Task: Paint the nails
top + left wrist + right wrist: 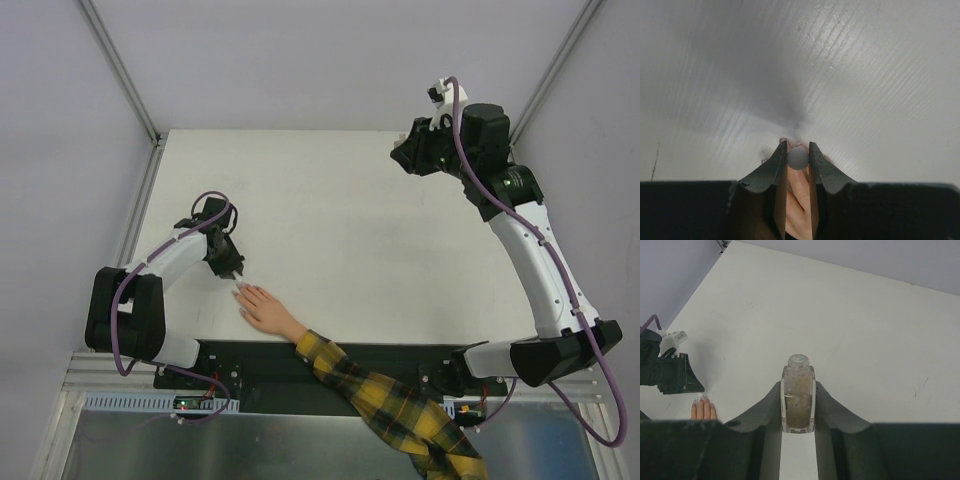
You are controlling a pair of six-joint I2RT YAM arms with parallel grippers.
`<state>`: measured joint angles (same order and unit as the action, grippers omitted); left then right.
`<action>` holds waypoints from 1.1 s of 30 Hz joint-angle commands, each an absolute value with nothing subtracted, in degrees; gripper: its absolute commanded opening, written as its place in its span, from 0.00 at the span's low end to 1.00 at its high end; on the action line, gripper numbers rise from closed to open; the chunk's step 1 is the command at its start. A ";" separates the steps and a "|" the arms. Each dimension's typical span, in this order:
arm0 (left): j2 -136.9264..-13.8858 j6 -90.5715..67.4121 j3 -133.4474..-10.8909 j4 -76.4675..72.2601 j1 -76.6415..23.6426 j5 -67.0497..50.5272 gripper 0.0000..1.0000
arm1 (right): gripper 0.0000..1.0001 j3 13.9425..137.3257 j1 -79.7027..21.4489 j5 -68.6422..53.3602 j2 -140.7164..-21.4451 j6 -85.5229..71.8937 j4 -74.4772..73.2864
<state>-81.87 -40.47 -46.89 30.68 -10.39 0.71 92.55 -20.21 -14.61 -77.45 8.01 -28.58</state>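
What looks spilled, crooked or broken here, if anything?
Nothing stands out. The open polish bottle sits straight in the right gripper, the left gripper pinches the grey brush cap over the mannequin hand, and no spill shows on the table.

No text, brand, number or sign legible in any view. Clear bottle [798, 400], lower centre of the right wrist view, clamped in the right gripper [798, 386]: speckled contents show through, no label readable. White round brush cap, lower centre of the left wrist view, pinched in the left gripper [798, 144]: plain surface; circuit board [195, 403] at lower left of the top view too small to read.
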 commanded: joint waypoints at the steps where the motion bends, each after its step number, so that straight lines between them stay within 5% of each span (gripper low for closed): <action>1: -81.48 -40.25 -49.21 30.94 -9.93 1.41 0.00 | 0.00 94.92 -19.60 -15.12 -77.43 8.00 -26.02; 33: -84.11 -41.22 -49.31 31.11 -9.93 3.51 0.00 | 0.00 94.48 -19.16 -15.73 -77.70 7.56 -25.84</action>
<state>-83.79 -40.49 -48.45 30.65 -10.39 1.54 92.55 -19.68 -14.68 -78.08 7.99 -28.56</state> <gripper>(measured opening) 0.157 0.284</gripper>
